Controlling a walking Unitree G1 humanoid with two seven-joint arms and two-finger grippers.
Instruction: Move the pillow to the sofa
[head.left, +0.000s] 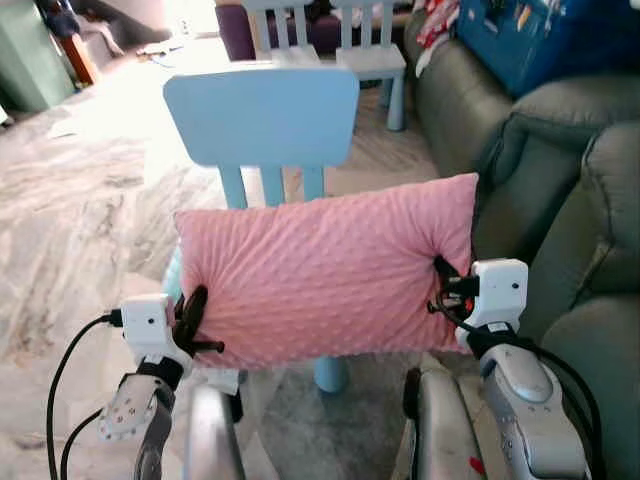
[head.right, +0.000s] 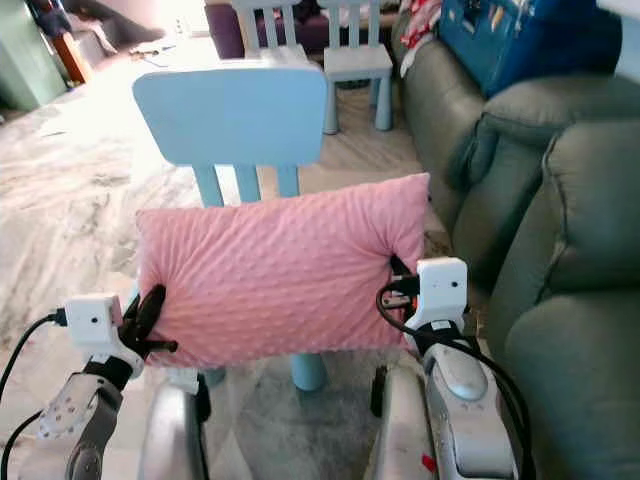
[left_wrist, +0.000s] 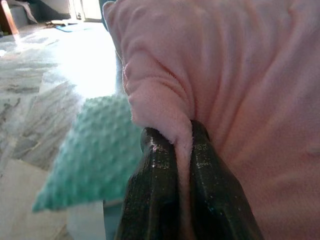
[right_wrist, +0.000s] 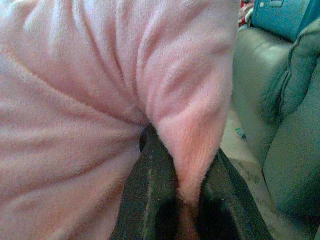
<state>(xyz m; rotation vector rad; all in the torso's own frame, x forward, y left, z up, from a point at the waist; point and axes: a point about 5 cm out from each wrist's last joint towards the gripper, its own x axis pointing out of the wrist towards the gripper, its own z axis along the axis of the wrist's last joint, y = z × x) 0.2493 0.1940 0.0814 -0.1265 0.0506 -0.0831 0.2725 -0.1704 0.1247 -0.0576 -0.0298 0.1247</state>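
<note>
Pink dimpled pillow (head.left: 325, 275) held broadside between both arms, clear of the floor, in front of the pale blue child's chair (head.left: 262, 120) and just beside the grey-green sofa (head.left: 560, 200) on the robot's right; carried by its two short ends, probably to keep the soft body stretched flat rather than sagging from a single pinch. Left gripper (head.left: 192, 318) closed on a fold of fabric at the pillow's left edge, the pinched ridge gripped between the black fingers (left_wrist: 156, 190) in the left wrist view. Right gripper (head.left: 442, 278) likewise clamped on a gathered tuck at the right edge, fabric bunched down between its fingers (right_wrist: 150, 200). Mint-green dimpled cushion (left_wrist: 92, 160) visible below and beyond the left grip, near the chair seat. Pillow not yet over the sofa cushions; judged mid-transfer, with a turn or swing to the right left to make before release
</note>
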